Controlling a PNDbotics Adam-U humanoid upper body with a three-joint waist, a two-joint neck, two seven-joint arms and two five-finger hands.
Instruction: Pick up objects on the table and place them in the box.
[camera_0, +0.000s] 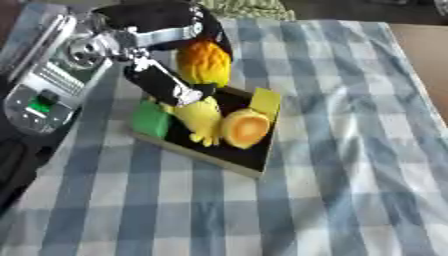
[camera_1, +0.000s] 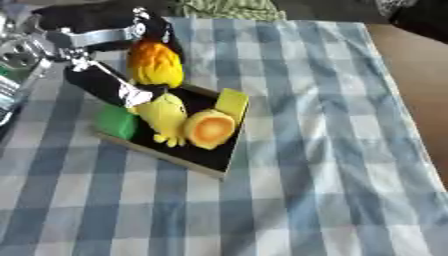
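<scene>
My left hand (camera_0: 160, 80) reaches in from the upper left and is shut on an orange-and-yellow fruit (camera_0: 203, 62). It holds the fruit just above the back edge of the shallow black box (camera_0: 238, 156). The thumb lies under the fruit and the fingers curl over its top. Inside the box lie a green block (camera_0: 150, 120) at the left, a yellow fruit (camera_0: 201, 117), a halved orange (camera_0: 244, 128) with its cut face up, and a yellow block (camera_0: 265, 101) at the back right. Part of my right hand shows at the top right corner of the right eye's view.
A blue-and-white checked cloth (camera_0: 350, 150) covers the table. My silver forearm (camera_0: 48, 85) with a green light fills the upper left. A brown table top shows past the checked cloth's right edge. A green patterned cloth (camera_1: 227, 7) lies at the far edge.
</scene>
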